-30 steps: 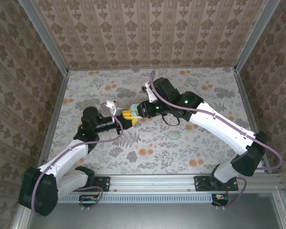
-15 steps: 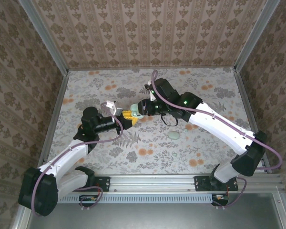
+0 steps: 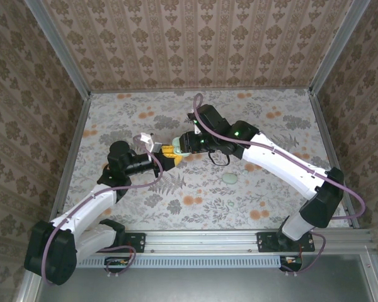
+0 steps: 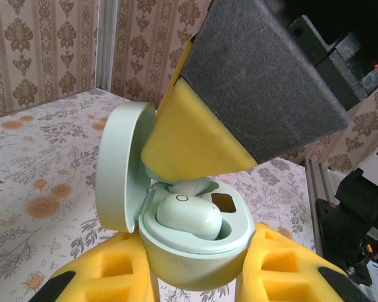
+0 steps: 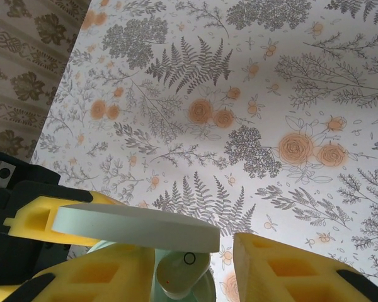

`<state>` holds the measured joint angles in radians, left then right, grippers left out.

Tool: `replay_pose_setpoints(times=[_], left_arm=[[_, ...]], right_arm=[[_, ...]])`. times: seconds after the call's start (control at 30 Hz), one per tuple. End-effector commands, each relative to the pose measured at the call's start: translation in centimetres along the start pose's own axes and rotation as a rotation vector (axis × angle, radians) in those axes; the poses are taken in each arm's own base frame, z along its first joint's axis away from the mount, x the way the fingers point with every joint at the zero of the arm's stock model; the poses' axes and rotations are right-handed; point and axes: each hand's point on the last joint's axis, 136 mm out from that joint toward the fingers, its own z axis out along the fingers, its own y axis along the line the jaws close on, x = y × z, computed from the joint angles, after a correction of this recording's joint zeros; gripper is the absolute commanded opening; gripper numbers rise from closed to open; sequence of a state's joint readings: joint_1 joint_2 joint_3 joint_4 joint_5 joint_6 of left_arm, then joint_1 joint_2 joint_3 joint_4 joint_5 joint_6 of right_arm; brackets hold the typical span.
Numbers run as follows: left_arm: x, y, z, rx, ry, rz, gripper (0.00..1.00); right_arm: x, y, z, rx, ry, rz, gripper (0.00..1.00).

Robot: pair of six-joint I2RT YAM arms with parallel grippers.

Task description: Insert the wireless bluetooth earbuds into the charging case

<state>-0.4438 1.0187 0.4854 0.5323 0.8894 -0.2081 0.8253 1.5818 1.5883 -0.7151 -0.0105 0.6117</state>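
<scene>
In the left wrist view a finger (image 4: 195, 138) of the right gripper (image 5: 184, 251) hid the back of the case (image 4: 195, 258) from us, and the earbud (image 4: 183, 215) showed only its top. The bottom edge cut off the left gripper (image 4: 195, 280). In the right wrist view the lid (image 5: 138, 228) covered most of the case, whose body ran off the bottom edge. From above the case was too small to read, and we could not tell whether a pale oval (image 3: 229, 179) right of centre was an earbud.
</scene>
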Motion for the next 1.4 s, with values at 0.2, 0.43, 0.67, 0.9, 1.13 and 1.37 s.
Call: replay_pose_setpoints(times=[0.2,0.43,0.67,0.9,1.13,1.37], left_arm=[[-1.1,-0.6,-0.2,0.011,-0.035,0.073,0.13],[-1.1,-0.6,-0.1,0.009,-0.035,0.074,0.13],[-1.1,-0.5,-0.1,0.004,-0.035,0.073,0.13],[-1.0,-0.5,-0.1,0.003,-0.033,0.074,0.13],[-1.2,-0.6,-0.1,0.010,-0.038,0.074,0.13],[-1.4,-0.7,-0.1,0.013,-0.042,0.070,0.13]], right_arm=[[-0.1,0.5,-0.4,-0.001,0.012,0.014,0.34],[0.3,0.8,-0.7,-0.025,0.026,0.018,0.27],[0.4,1.2,-0.9,-0.043,0.032,0.019,0.23],[0.2,1.5,-1.8,-0.070,0.012,-0.005,0.21],[0.2,2.3,-2.6,-0.118,-0.001,-0.060,0.20],[1.0,2.4,-2.0,-0.131,0.036,-0.119,0.21]])
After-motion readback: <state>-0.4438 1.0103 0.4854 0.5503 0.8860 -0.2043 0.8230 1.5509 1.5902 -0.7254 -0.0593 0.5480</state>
